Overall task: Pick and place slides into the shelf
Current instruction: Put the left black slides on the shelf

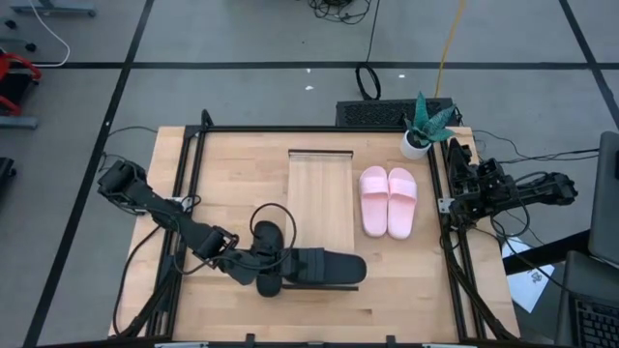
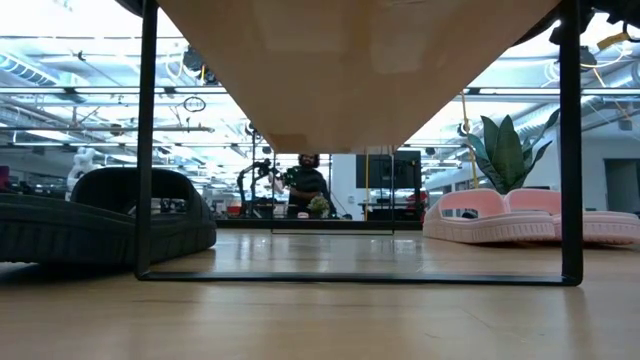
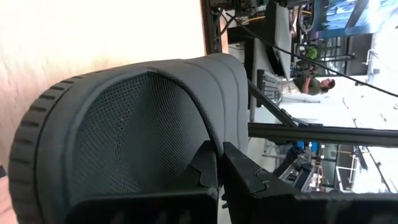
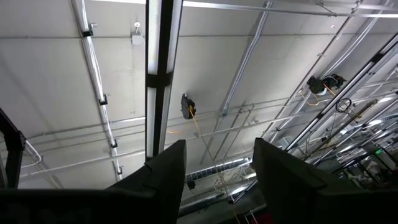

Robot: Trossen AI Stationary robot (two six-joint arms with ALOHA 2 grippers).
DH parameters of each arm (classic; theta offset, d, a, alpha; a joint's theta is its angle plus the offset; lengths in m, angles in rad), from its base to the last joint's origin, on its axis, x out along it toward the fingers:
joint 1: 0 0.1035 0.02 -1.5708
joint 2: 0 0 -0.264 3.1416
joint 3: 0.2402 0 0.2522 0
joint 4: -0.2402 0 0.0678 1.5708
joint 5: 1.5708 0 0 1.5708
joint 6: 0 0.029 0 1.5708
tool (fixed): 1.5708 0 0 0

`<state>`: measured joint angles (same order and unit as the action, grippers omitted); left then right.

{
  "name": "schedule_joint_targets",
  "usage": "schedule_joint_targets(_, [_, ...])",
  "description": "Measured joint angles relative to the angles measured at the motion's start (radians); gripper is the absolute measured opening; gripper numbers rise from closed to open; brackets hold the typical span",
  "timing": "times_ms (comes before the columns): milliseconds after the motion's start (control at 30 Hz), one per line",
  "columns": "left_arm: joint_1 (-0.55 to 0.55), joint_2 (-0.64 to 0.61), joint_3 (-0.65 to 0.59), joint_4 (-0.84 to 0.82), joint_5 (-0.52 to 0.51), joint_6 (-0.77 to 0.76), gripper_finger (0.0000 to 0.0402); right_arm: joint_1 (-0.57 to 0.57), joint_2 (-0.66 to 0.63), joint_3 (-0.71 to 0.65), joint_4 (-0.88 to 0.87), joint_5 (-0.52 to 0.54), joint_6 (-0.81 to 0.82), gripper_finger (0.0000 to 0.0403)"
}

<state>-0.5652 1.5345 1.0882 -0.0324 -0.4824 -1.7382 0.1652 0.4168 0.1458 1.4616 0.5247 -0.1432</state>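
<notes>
One matte black slide (image 1: 329, 268) is held up at the shelf's near end, its length running left to right; the low view shows the other black slide (image 2: 100, 215) resting on its sole. My left gripper (image 1: 293, 267) is shut on the raised slide's strap. A second black slide lies on the table left of the shelf. The pale pink pair (image 1: 389, 201) lies side by side on its soles, just right of the shelf (image 1: 319, 193), whose planks are bare beyond the held black slide. My right gripper (image 4: 221, 162) waits open at the table's right edge, pointing up. My left gripper (image 3: 221, 171) pinches the black slide's wide strap at its edge (image 3: 214, 138). One finger (image 3: 205, 167) is under the strap against the mesh lining, and the other finger (image 3: 245, 177) is outside it. The fingers come level from the table's left. The sole is well above the table.
A potted plant (image 1: 426, 126) stands at the far right corner, behind the pink pair. The shelf's thin dark legs (image 2: 147, 140) stand on the table in the low view. A person (image 2: 308, 185) is far off in the room. Bare wood lies left of the shelf, around the second black slide.
</notes>
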Motion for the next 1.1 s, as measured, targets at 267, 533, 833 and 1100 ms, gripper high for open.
schedule_joint_targets(267, [0.000,0.000,0.000,-0.046,0.019,-0.056,0.0000,0.000,0.000,0.000,0.000,0.000,0.000,0.0178])
schedule_joint_targets(533, [0.000,0.000,0.000,-0.046,0.039,-0.074,0.0000,0.000,0.000,0.000,0.000,0.000,0.000,0.0178])
schedule_joint_targets(833, [0.000,0.000,0.000,-0.051,0.055,-0.081,0.0025,0.000,0.000,0.000,0.000,0.000,0.000,0.0178])
schedule_joint_targets(1100, [0.000,0.000,0.000,-0.055,0.056,-0.078,0.0052,0.000,0.000,0.000,0.000,0.000,0.000,0.0178])
